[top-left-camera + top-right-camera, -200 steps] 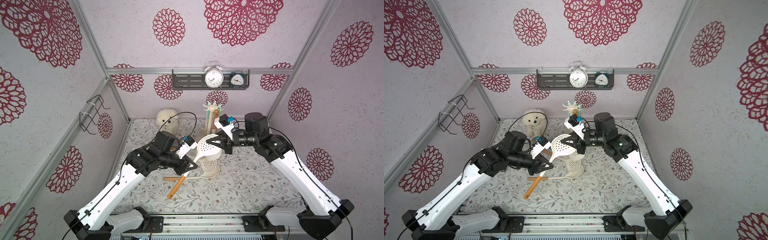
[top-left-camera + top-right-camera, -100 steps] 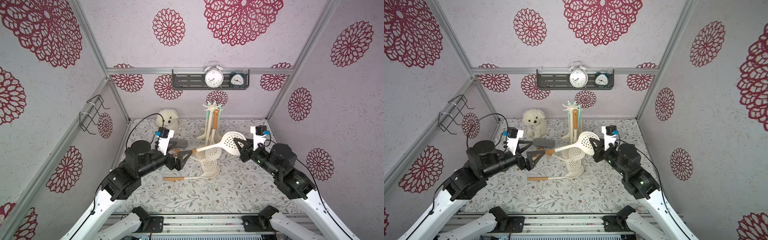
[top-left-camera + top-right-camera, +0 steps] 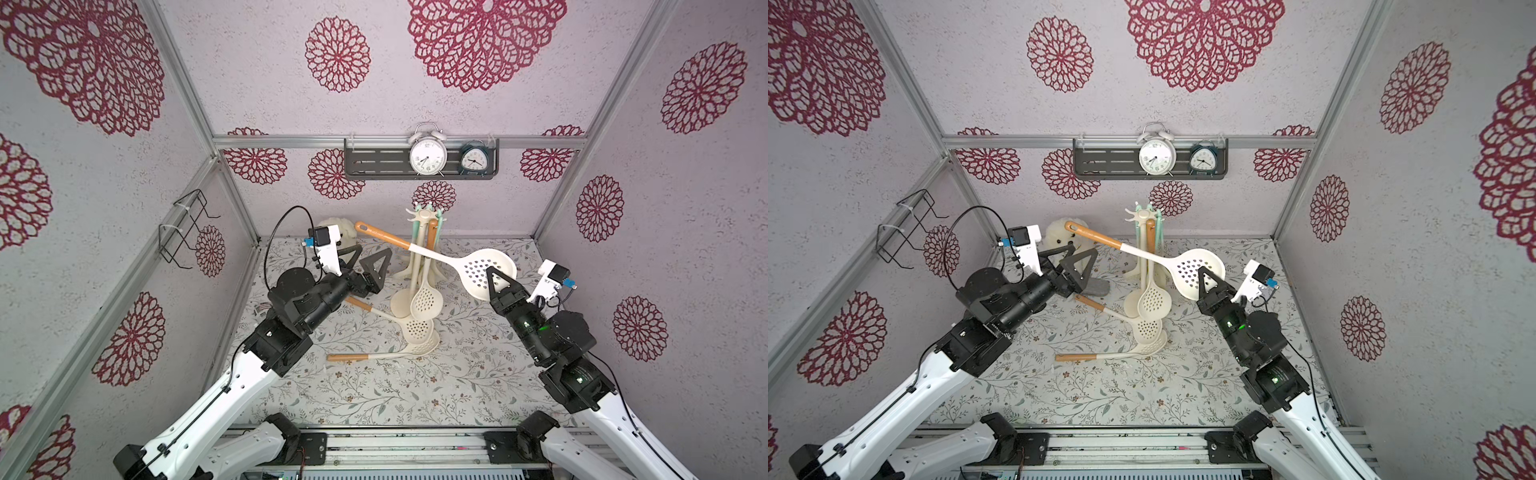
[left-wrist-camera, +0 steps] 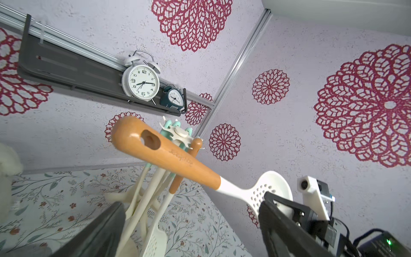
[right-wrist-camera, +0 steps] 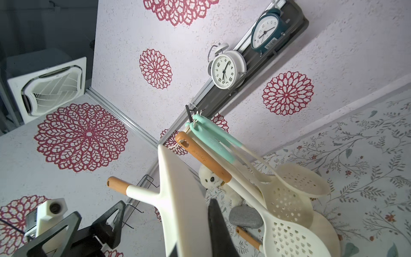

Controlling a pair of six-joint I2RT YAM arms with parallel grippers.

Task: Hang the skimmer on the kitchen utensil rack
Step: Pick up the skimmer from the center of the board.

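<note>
Both top views, right arm [image 3: 544,336] raised, right fingers [image 3: 496,283] clamping skimmer [image 3: 436,257], left fingers [image 3: 380,266] spread

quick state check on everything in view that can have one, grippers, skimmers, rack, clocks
left gripper: open, empty
right gripper: shut on the skimmer's bowl rim
skimmer: held up off the table, tilted, handle end free, on no hook
rack: upright, utensils hanging from it
table skimmers: two lying down, bowls overlapping
white clock: upright on shelf
dark clock: upright on shelf
</note>
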